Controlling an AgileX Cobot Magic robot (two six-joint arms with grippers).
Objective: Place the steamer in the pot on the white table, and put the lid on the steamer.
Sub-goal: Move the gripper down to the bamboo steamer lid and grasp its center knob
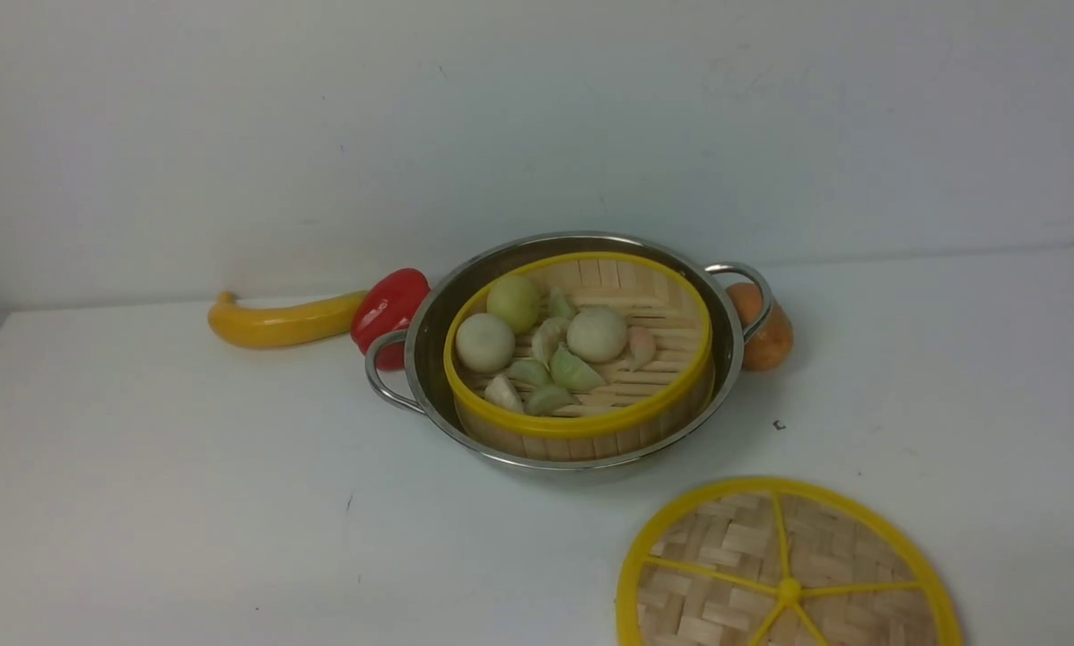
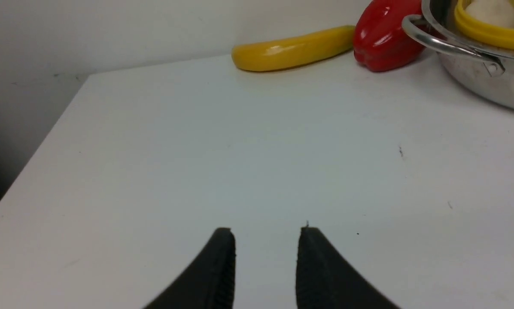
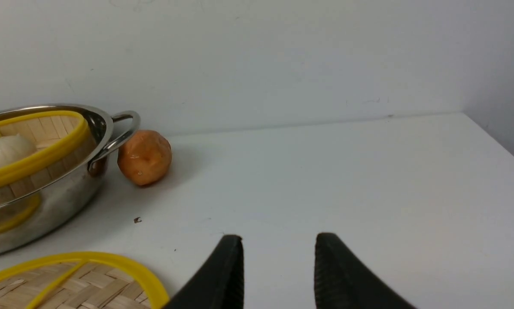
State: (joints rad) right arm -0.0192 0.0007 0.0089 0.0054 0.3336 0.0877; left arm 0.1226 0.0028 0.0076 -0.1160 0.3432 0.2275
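Over the white table (image 2: 153,150), left fingers (image 2: 220,270) apart, empty, right fingers (image 3: 229,274) apart, empty, near the lid (image 3: 89,285)

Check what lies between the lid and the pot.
Nothing but bare white table separates the lid from the pot; a small dark speck sits nearby. The front view shows it.

We see the steamer (image 1: 581,423), a bamboo-slat basket with yellow rims, sitting upright inside the pot (image 1: 431,336), a shiny shallow steel pan with two loop handles, on the white table (image 1: 187,493). The steamer is uncovered (pale buns and dumplings (image 1: 597,334) show). The lid (image 1: 734,547), a woven yellow-rimmed disc, lies flat on the table, nearer us, right of the pot.
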